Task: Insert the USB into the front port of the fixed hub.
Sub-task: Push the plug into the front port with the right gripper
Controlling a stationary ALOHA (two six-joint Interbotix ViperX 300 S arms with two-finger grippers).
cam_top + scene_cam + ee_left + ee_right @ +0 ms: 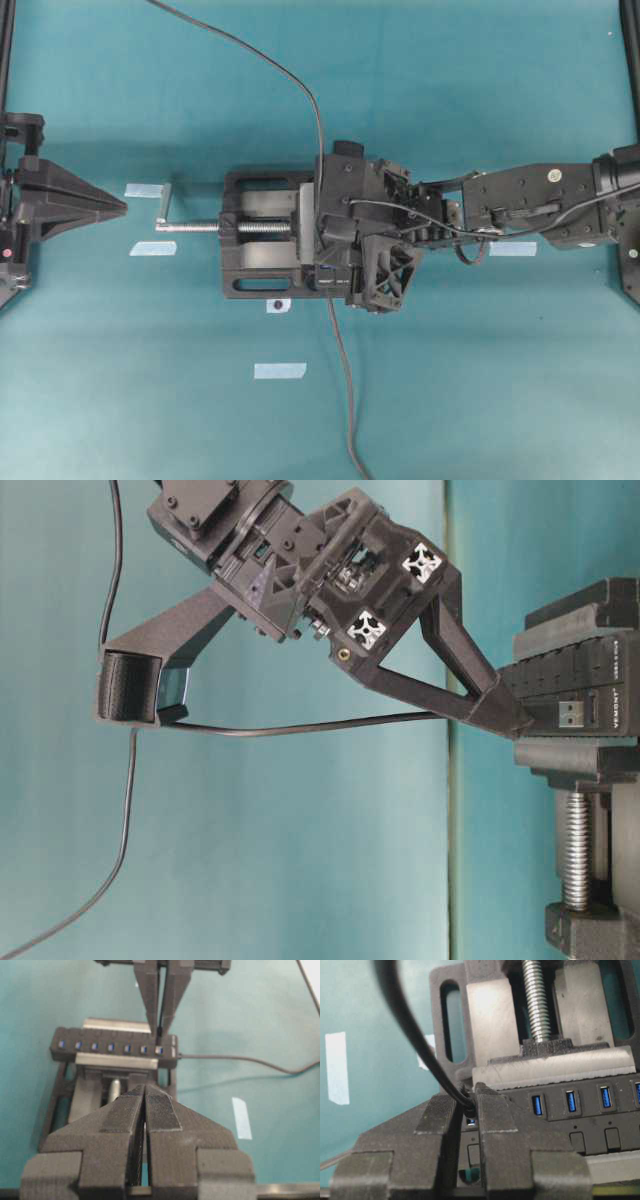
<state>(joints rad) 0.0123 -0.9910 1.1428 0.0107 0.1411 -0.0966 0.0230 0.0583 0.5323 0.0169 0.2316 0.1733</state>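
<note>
My right gripper (468,1094) is shut on the black USB plug (469,1102), mostly hidden between the fingers. Its dark cable (405,1020) rises from them. The plug tip sits at the end port (470,1121) of the black fixed hub (590,1125), where blue still shows below it. I cannot tell whether it has entered. In the table-level view the fingertips (503,716) touch the hub (570,680) at its end. The left wrist view shows the hub (100,1052) with its row of blue ports. My left gripper (122,207) is shut and empty, far to the left.
The hub is clamped in a black bench vise (255,235) with a silver screw handle (170,212). Another cable (345,400) runs off towards the front edge. Pale tape pieces (279,370) lie on the teal table (480,380).
</note>
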